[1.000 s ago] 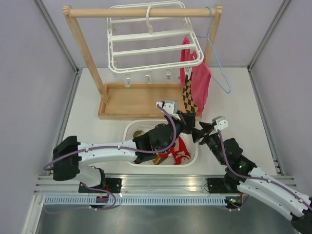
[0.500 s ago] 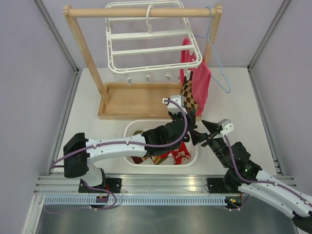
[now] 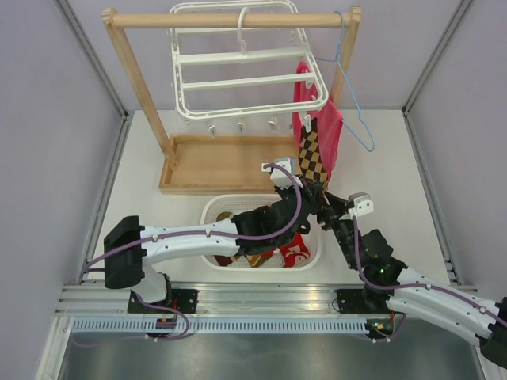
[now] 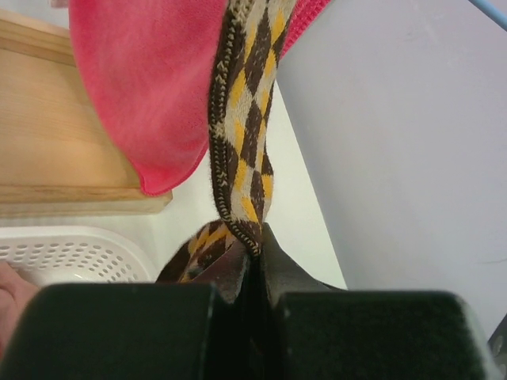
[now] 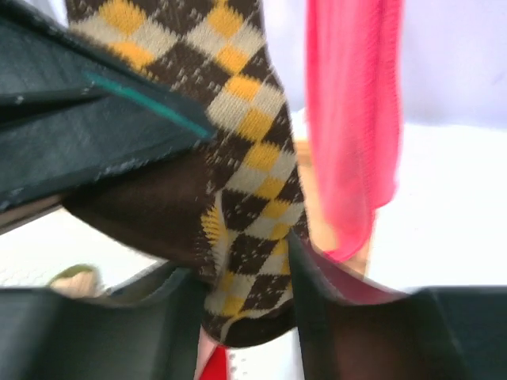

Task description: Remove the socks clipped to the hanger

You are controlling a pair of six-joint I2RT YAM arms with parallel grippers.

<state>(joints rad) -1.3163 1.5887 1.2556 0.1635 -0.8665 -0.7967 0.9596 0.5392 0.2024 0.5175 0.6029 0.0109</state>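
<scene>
Pretty blurry shot, but a brown, cream and yellow diamond-patterned knit sock hangs down right between the right pincer fingers, which stand apart on either side of it. A dark block with a teal edge overlaps the sock's left side. A pink-red cloth hangs just right of it, with the white tabletop behind.

Bright, even, diffuse light from above; only faint soft shadows on the white tabletop; top view sharp; left wrist view crisp on the brown-and-yellow diamond-patterned knitted sock, foreground soft; right wrist view smeared with motion blur.
</scene>
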